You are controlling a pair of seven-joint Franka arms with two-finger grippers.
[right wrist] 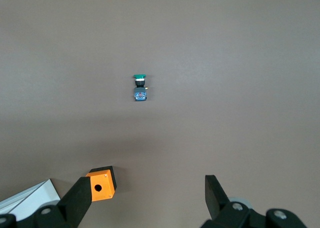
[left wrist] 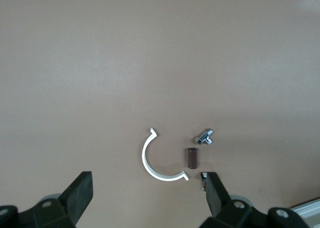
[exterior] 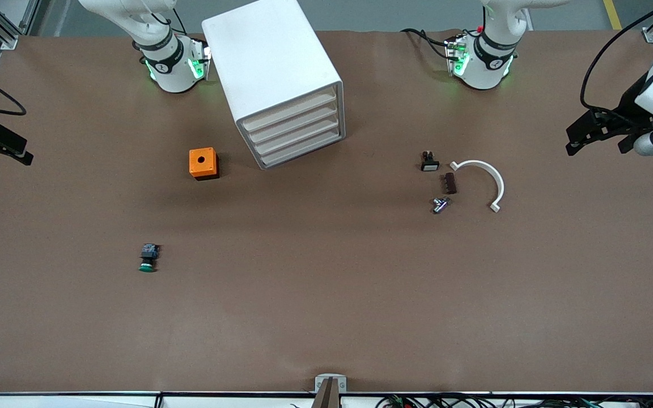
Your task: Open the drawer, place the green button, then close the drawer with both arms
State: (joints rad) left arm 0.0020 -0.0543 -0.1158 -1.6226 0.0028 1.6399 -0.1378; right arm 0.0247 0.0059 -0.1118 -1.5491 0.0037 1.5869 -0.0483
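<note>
The white cabinet (exterior: 272, 68) stands between the arm bases, and all of its stacked drawers (exterior: 298, 133) are shut. The button (exterior: 148, 258), with a green cap and dark body, lies on the brown table, nearer to the front camera than the orange cube. It also shows in the right wrist view (right wrist: 140, 87). My right gripper (exterior: 0, 154) is open and empty, held high over the right arm's end of the table; its open fingers show in the right wrist view (right wrist: 147, 198). My left gripper (exterior: 597, 146) is open and empty, high over the left arm's end of the table (left wrist: 148, 190).
An orange cube with a hole (exterior: 203, 163) sits beside the cabinet toward the right arm's end. Toward the left arm's end lie a white curved clip (exterior: 482, 180), a brown part (exterior: 450, 183), a small metal part (exterior: 440, 204) and a black part with a white face (exterior: 429, 162).
</note>
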